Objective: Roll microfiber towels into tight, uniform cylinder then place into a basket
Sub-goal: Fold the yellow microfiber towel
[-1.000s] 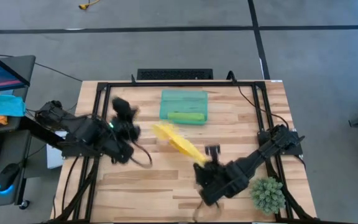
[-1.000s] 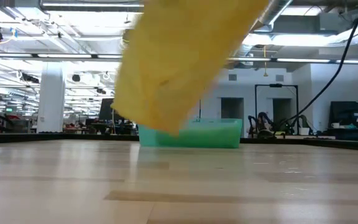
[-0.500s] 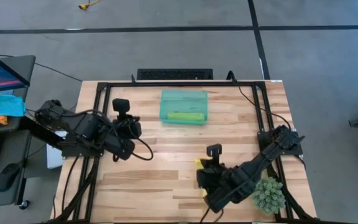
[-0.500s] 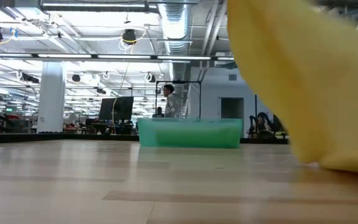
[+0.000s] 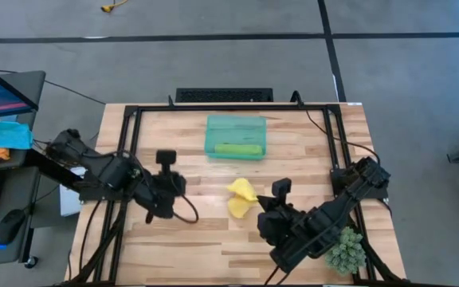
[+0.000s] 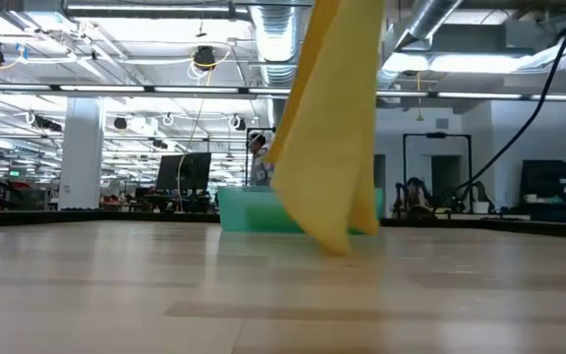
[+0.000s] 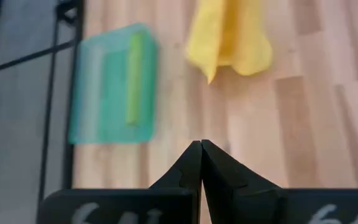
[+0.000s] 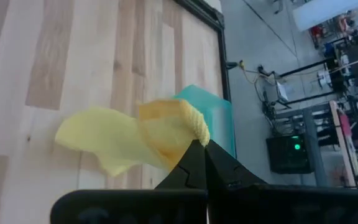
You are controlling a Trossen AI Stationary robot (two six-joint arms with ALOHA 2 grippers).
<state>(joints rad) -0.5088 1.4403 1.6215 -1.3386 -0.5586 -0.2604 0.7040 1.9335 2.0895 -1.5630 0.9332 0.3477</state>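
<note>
The right gripper (image 8: 199, 147) is clamped on one edge of the small bright yellow microfiber towel (image 5: 240, 197), its two dark fingers pressed together around a bunched fold of the cloth, as the right wrist view shows. The towel hangs from that grip above the near-centre of the light wooden slatted table (image 5: 213, 231); in the low view it drops as a narrow vertical sheet whose lower edge is at or just above the tabletop. Half a second ago the same towel was bunched under the right arm closer to the near table edge, and one second ago it lay stretched diagonally nearer the basket, so the cloth has been carried back toward the table's middle. The left gripper (image 7: 201, 149) has its fingers closed together on nothing and sits over the left-centre of the table, apart from the yellow towel; it has shifted toward the near edge and slightly toward the centre since the earlier frames. Beyond both grippers, the shallow rectangular translucent teal-green plastic basket (image 5: 235, 127) stands at the far centre of the table, unchanged in position. Inside it lies the lime green microfiber towel (image 5: 238, 149), rolled into a cylinder along the basket's near wall. A small spiky green artificial plant (image 5: 344, 249) stands at the near right corner.
</note>
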